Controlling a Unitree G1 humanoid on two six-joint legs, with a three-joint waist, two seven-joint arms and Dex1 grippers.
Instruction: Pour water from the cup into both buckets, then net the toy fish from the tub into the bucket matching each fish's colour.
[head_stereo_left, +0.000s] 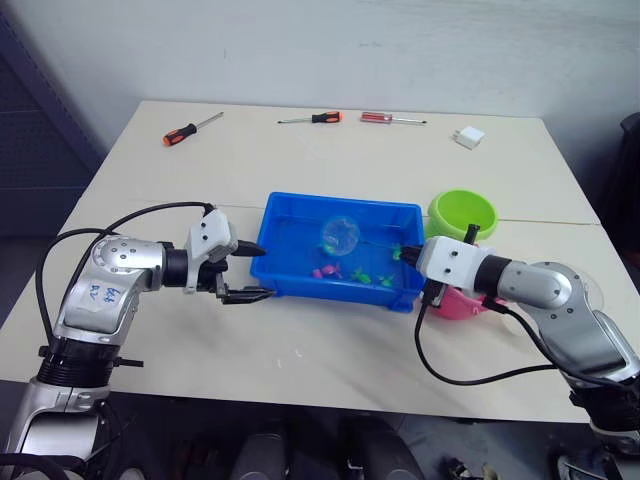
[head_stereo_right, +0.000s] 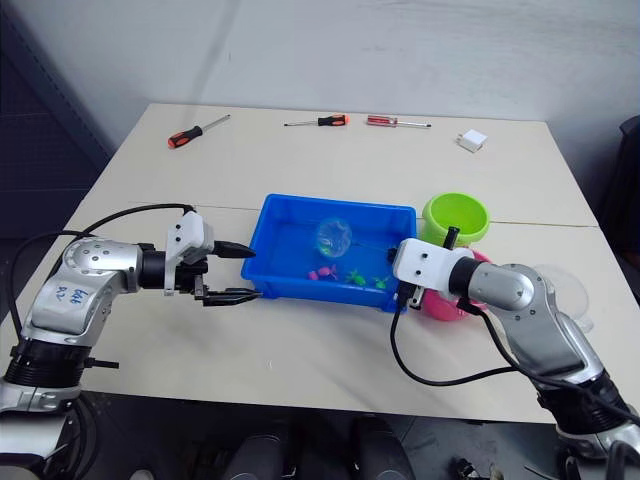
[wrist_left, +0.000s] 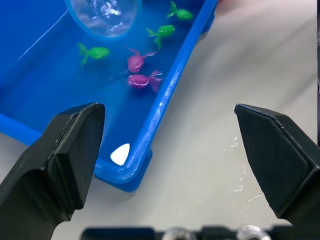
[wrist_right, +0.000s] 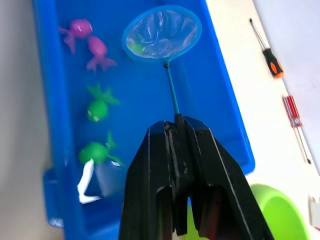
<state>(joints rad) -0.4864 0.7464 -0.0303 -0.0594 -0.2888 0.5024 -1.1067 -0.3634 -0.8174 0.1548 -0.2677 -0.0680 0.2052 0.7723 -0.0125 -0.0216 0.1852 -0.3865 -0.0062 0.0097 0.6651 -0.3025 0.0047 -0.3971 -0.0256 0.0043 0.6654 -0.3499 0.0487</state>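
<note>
Room evenly lit, soft overhead light. Faint shadows under arms on table (head_stereo_left: 330, 340). White glare spots on wet tub (wrist_left: 150, 130) floor and rim. Left gripper (wrist_left: 170, 145) fingers close-up blurred; head views sharp, corners darker.

We can spot some blue handwritten marks on the left arm's silver shell (head_stereo_left: 103, 293), but we honestly can't read them. Nothing else has any text or labels.
</note>
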